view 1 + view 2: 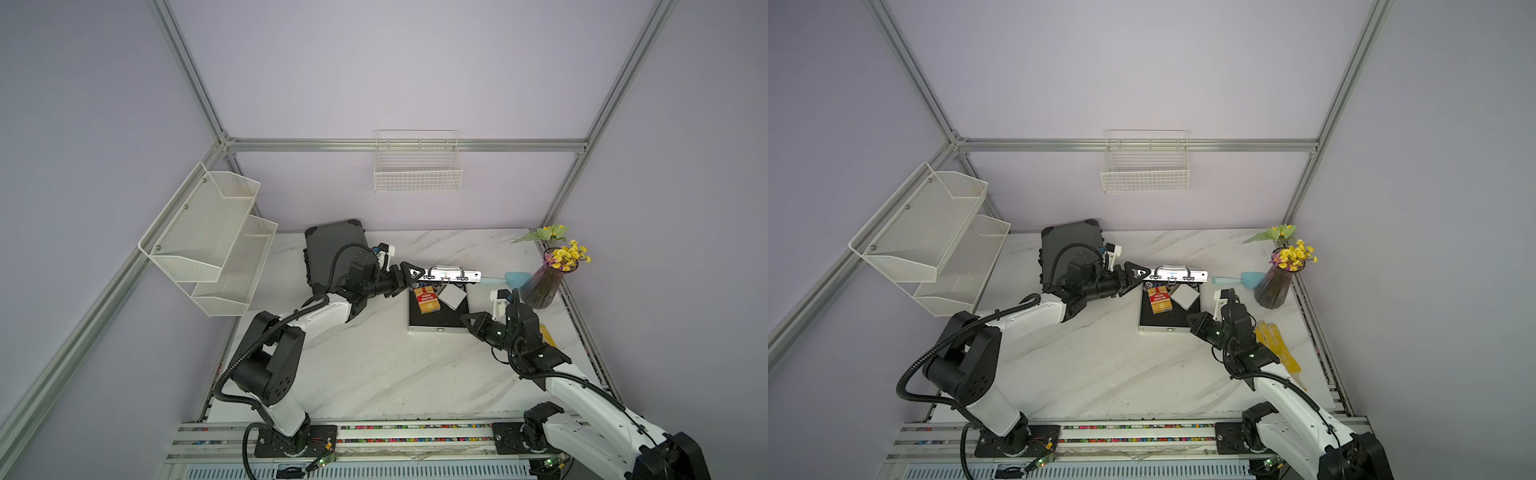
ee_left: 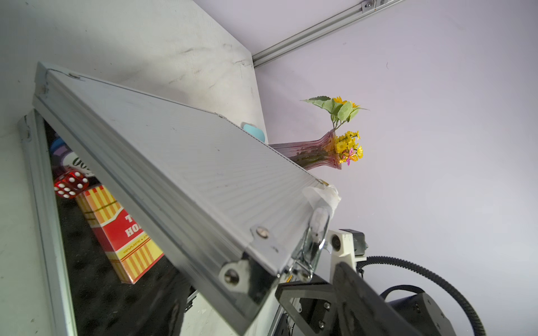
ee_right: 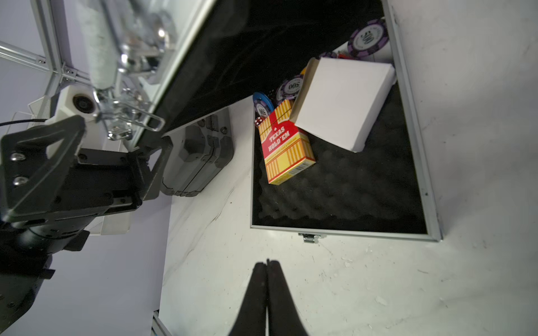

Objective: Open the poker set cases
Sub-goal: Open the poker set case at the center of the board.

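Note:
The ribbed silver case [image 1: 436,326] lies open on the marble table, its lid [image 1: 451,274] raised almost upright with the handle on top. My left gripper [image 1: 409,276] is open at the lid's left front corner. In the right wrist view its two fingers straddle the lid edge [image 3: 131,122] beside a latch. One left finger [image 2: 349,291] shows next to the lid corner [image 2: 247,276]. My right gripper [image 1: 467,322] is shut on nothing, its tips [image 3: 267,261] just off the case's front rim. The dark grey case [image 1: 332,249] stays closed at the back left.
Inside the silver case lie a red and yellow card box [image 1: 426,299], a white box [image 1: 453,297], poker chips [image 3: 368,37] and a red die [image 2: 71,184]. A flower vase [image 1: 544,286] and a blue object [image 1: 515,278] stand right of the case. A mesh shelf [image 1: 216,237] hangs at the left.

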